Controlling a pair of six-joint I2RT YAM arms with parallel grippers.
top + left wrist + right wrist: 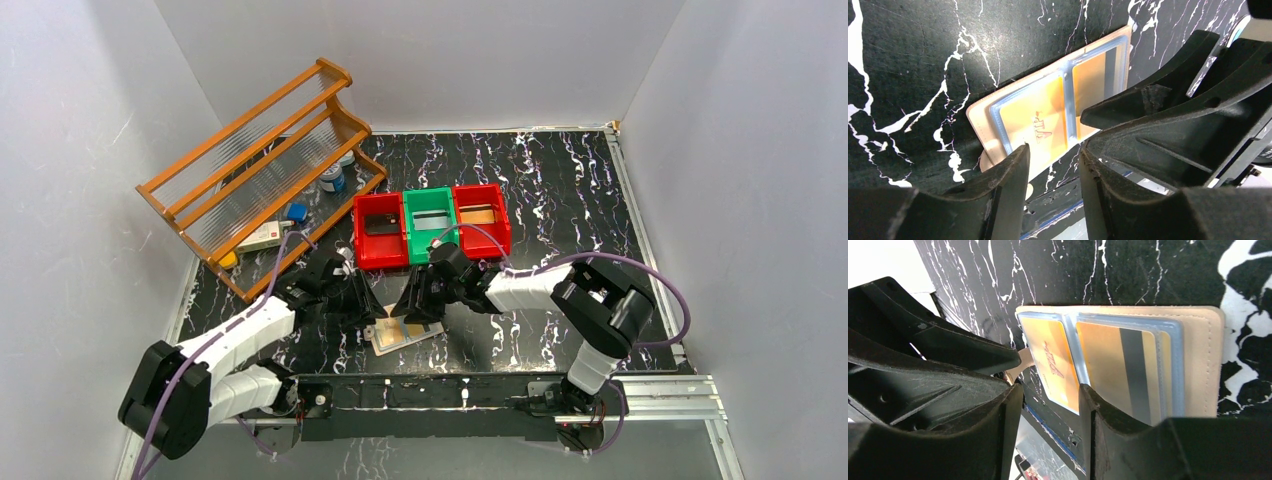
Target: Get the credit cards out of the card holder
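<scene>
**L end effector** (1053, 150): fingers part-spread, nothing clamped, tips over one edge of the card holder (979, 120).

**R end effector** (1050, 390): fingers straddle the sleeve w/ orange card (1048, 357). Released or grasping: cannot tell.

**Surface:** black marbled desk (560, 190), white walls on 3 sides. The card holder lies open and flat on it, under both tips. The striped card (1108, 365) sits in the adjoining sleeve.

**Edges:** front rail (430, 392) is just nearside of the card holder. The bins (430, 225) stand beyond the card holder, apart from it. The wooden rack (260, 160) is further off, L-arm side.
</scene>
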